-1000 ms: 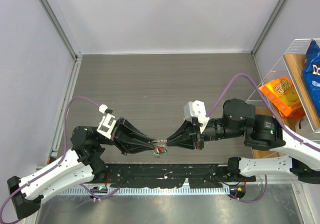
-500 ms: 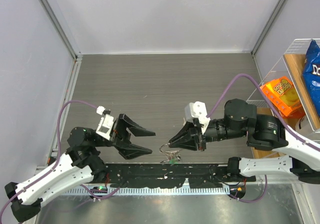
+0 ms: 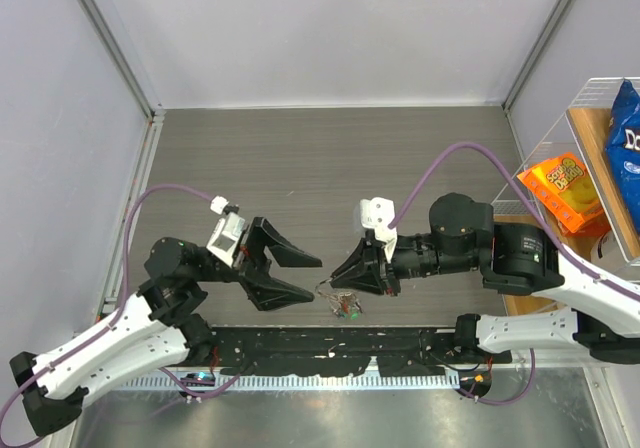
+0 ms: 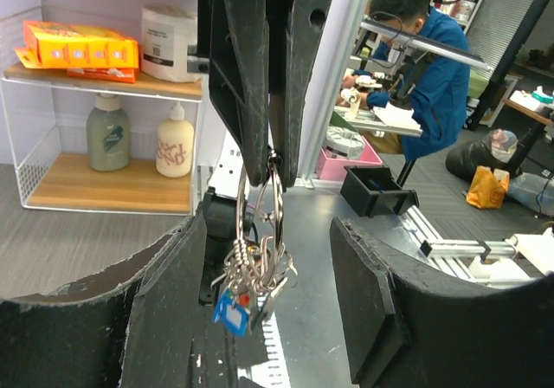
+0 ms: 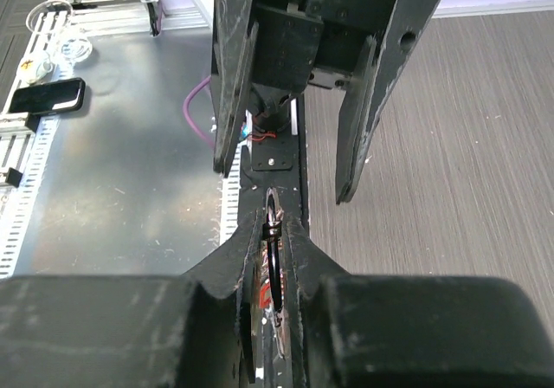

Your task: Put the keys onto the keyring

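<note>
While my right claw (image 3: 337,282) pinches the keyring (image 4: 264,199), keys (image 4: 248,288) already bunched on it at six o'clock, my left claw (image 3: 317,279) gapes empty at its nine o'clock; whether any key is left, I cannot tell.

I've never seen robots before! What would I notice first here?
In the middle, the right claw pinches a silver keyring with a bunch of keys dangling under it. The left claw gapes wide open right beside it. A bright orange packet sits on the wire rack at the far right.

right hand (image 4: 267,156) pinching keyring (image 4: 278,201), keys (image 4: 248,282) dangling below
</note>
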`<state>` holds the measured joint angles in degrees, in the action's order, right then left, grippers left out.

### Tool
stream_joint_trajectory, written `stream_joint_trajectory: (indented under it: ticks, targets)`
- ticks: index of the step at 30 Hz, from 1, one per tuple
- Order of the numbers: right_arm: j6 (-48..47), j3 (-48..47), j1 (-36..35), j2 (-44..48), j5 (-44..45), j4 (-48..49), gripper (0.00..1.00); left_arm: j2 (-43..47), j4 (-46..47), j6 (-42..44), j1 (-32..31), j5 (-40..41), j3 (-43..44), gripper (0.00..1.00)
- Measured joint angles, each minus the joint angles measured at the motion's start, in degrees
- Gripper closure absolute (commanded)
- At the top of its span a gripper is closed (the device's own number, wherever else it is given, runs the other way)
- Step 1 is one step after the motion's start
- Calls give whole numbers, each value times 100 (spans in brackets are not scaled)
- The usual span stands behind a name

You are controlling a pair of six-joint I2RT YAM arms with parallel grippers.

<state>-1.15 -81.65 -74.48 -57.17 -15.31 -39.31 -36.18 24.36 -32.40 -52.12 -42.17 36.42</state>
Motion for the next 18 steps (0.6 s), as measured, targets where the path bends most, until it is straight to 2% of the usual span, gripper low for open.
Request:
stream_joint_trajectory:
  ticks: [18]
  targets:
    - [26, -262, 0, -175, 177, -155, 94, -610, 0, -31, -37, -199, 33, 37]
